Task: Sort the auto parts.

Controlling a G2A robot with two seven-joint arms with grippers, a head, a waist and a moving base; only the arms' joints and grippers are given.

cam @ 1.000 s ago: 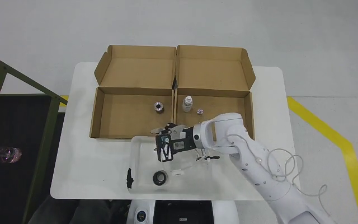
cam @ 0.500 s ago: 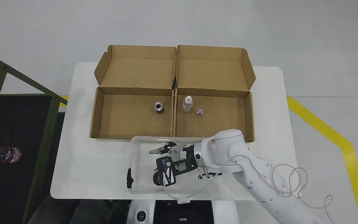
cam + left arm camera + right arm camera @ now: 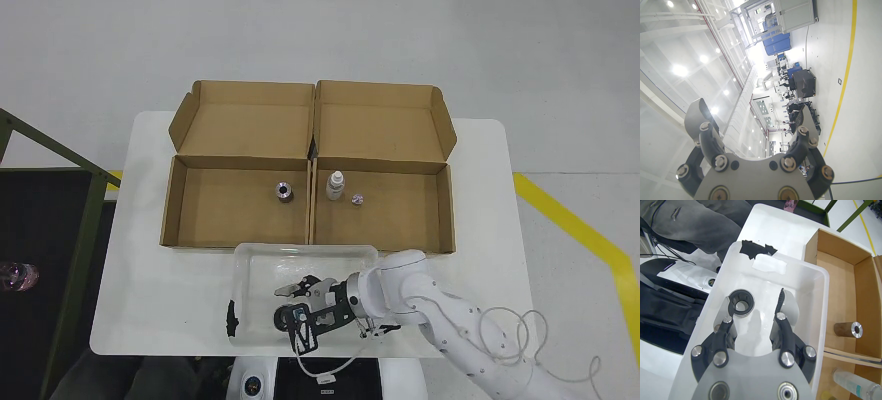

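A black bearing ring [image 3: 741, 302] lies flat on the floor of the white plastic tray [image 3: 770, 256], at its left near corner in the top view [image 3: 287, 318]. My right gripper [image 3: 755, 296] hangs above the tray, open, with the ring below one fingertip [image 3: 727, 300] and nothing between the jaws. From above, that gripper [image 3: 292, 303] sits over the tray's left half [image 3: 300, 248]. My left gripper [image 3: 752, 108] points up at the hall ceiling, open and empty.
Two open cardboard boxes stand behind the tray. The left box [image 3: 215, 205] holds a metal cylinder [image 3: 284, 190]. The right box [image 3: 400, 205] holds a small bottle [image 3: 337, 184] and a tiny part [image 3: 358, 199]. Black tape [image 3: 230, 320] marks the tray's left end.
My right gripper has come from the tray's far edge toward its near side and lower, ending above the bearing ring. Its fingers stayed open.
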